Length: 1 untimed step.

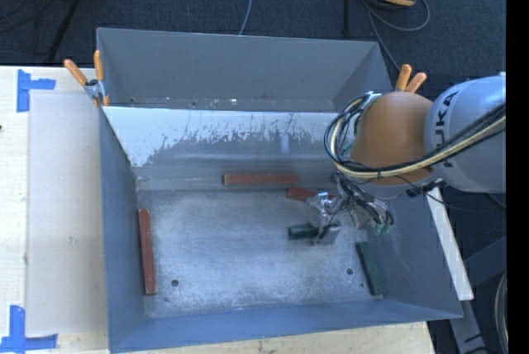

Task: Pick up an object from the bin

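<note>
I am hanging my gripper (pixel 326 222) right at a small dark block (pixel 302 232) lying on the bin (pixel 240 88) floor toward its right wall. I cannot tell whether the gripper is spread or pressed together. Coming down off-centre, I am risking pushing the block aside toward the dark stick (pixel 369 268) instead of catching it.

Hand (pixel 327 222) over block (pixel 304 232), right in bin (pixel 240 282); bar (pixel 146 251) by left wall.

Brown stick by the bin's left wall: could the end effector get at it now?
Probably yes: bare bin floor lies between the end effector and the brown stick; its lying close along the wall could hamper a grasp.
</note>
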{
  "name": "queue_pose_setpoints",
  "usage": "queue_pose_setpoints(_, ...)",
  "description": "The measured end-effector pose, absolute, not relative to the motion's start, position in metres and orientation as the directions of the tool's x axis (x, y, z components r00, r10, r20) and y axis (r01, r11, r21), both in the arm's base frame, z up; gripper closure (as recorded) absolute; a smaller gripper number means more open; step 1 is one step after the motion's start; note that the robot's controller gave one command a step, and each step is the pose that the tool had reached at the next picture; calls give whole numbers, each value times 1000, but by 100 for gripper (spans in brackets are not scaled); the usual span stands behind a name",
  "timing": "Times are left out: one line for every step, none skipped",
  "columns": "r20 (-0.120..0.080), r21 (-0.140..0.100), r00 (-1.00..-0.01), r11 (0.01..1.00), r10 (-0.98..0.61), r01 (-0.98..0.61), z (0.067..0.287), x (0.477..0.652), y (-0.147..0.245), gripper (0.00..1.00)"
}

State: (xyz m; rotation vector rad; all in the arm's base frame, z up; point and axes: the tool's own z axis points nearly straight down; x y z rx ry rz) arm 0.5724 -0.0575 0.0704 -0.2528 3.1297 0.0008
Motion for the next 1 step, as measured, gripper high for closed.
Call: queue_pose_setpoints(-9,-2,-992,992,-124,-124,212,572,-53,100)
